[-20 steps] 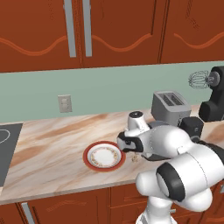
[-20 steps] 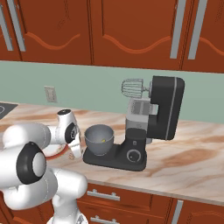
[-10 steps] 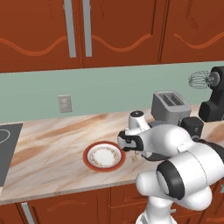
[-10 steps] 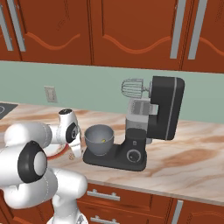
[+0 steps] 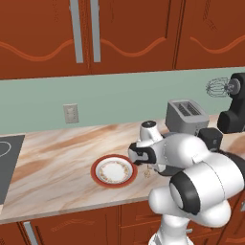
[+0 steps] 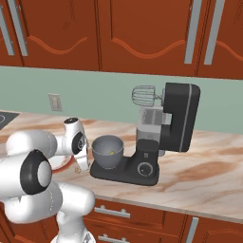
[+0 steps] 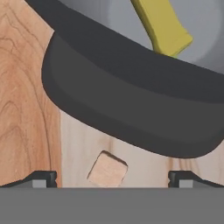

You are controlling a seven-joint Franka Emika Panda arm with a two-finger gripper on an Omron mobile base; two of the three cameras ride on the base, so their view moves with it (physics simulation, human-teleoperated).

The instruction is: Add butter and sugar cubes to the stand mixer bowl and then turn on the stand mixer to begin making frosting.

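butter (image 7: 162, 27) in bowl (image 6: 107, 151) | sugar cube (image 7: 107, 169) on counter (image 6: 204, 175), apparently between plate (image 5: 113, 171) and mixer base (image 6: 124, 172)

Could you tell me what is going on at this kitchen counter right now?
The white robot arm's two-finger gripper hangs open just above a tiny tan sugar cube lying on the marble counter, beside the black stand mixer's base. The pale-yellow butter stick already lies in the round grey metal bowl. The red-rimmed white plate sits nearby; the cube is not yet grasped.
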